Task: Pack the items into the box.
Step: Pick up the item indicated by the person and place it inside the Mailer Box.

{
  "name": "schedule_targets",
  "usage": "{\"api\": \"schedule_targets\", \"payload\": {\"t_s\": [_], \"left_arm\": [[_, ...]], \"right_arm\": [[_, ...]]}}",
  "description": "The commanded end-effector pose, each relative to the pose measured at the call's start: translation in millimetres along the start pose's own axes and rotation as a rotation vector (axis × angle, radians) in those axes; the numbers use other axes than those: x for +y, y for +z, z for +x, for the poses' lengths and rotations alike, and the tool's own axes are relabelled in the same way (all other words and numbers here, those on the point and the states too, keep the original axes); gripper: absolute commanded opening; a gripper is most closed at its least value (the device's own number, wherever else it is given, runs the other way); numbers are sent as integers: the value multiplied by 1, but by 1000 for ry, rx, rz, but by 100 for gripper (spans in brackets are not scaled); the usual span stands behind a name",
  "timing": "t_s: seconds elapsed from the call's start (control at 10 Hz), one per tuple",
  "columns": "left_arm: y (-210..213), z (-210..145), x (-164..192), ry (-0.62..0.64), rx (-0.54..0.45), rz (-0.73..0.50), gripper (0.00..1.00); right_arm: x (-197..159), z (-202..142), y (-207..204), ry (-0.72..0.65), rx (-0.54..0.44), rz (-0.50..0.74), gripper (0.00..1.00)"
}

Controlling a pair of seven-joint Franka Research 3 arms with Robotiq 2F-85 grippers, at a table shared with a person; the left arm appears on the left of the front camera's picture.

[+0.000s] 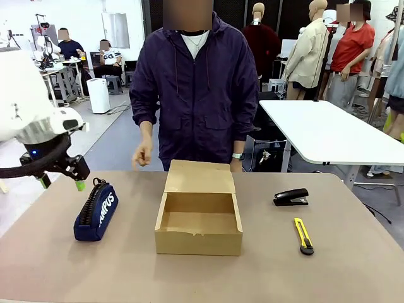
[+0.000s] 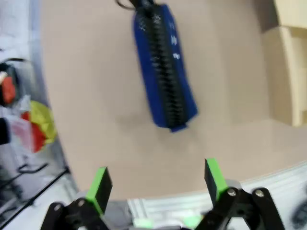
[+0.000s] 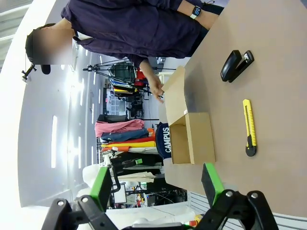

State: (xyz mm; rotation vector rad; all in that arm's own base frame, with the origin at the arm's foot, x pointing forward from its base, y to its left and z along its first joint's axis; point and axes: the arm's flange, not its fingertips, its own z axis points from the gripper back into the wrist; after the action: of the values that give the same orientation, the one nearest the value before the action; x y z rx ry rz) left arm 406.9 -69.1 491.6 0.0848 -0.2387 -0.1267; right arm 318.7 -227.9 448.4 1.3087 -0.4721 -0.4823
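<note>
— Anything packed yet?
— Seemingly nothing: the box (image 1: 198,243), mid-table, looks empty. The pouch (image 1: 96,211) lies near the table's left edge, the stapler (image 1: 291,197) and utility knife (image 1: 303,235) toward its right.
— Grippers?
— The left gripper (image 1: 62,184) hovers by the pouch. Its jaws and the right gripper (image 3: 156,184)'s are spread, empty.

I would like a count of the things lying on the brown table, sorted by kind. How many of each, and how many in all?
navy pouch: 1
black stapler: 1
yellow-and-black utility knife: 1
cardboard box, lid open: 1
Total: 4
</note>
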Motion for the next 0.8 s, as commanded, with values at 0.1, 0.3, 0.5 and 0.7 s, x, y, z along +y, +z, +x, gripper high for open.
{"api": "schedule_targets", "payload": {"t_s": [0.1,0.3,0.5,0.7], "left_arm": [[5,-1,3,34,23,-101,100],[5,-1,3,34,23,-101,100],[-12,6,-6,8,0,-19,100],[-45,29,-10,104,-45,65,100]], "right_arm": [[2,2,2,22,6,0,100],[2,2,2,22,6,0,100],[2,2,2,22,6,0,100],[2,2,2,22,6,0,100]]}}
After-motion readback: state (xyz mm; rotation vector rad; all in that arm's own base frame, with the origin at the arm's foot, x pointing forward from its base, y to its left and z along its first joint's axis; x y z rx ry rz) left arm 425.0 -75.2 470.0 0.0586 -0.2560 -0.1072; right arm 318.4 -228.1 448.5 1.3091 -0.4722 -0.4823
